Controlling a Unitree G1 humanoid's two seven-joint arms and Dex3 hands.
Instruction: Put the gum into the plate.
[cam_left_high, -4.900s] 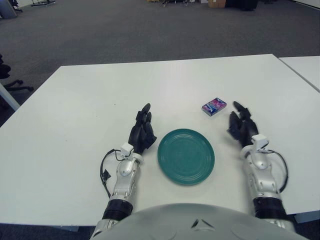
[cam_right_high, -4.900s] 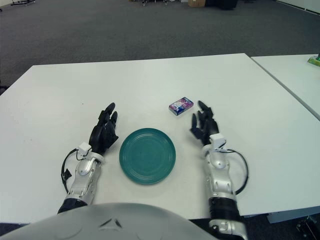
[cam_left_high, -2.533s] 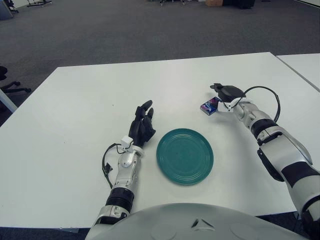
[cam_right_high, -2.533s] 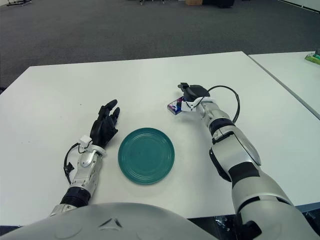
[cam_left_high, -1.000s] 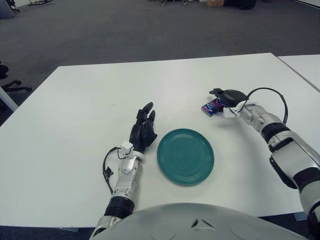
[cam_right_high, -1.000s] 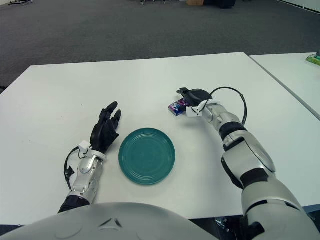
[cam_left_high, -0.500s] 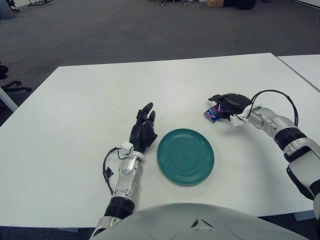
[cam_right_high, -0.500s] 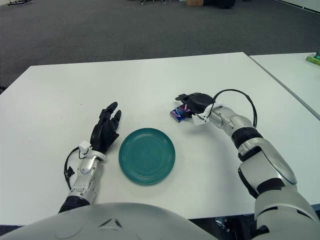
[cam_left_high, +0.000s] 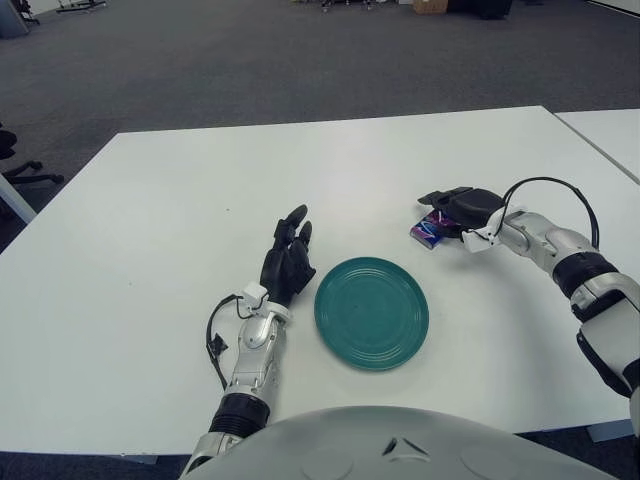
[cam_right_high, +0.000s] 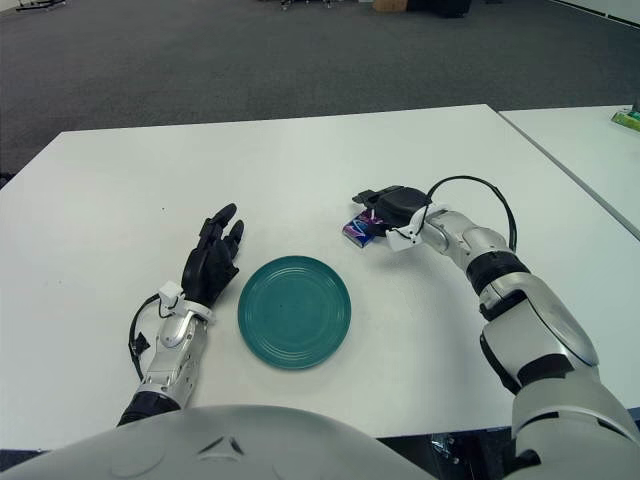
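Change: the right hand (cam_left_high: 462, 207) has closed its fingers over the gum (cam_left_high: 428, 231) and drawn it nearer the plate (cam_left_high: 371, 312) than a second ago.
Meaning: grasp looks made; carry and release remain.
Gum: under the right hand, beyond the plate's right edge, not in it.
Left hand (cam_left_high: 286, 262): idle, fingers extended, left of the plate.
Obstacles: none seen on the table (cam_left_high: 170, 220) between gum and plate.

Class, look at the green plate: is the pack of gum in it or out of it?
Out. The plate shows only its bare green surface; the gum is beyond its far right rim, under the right hand.
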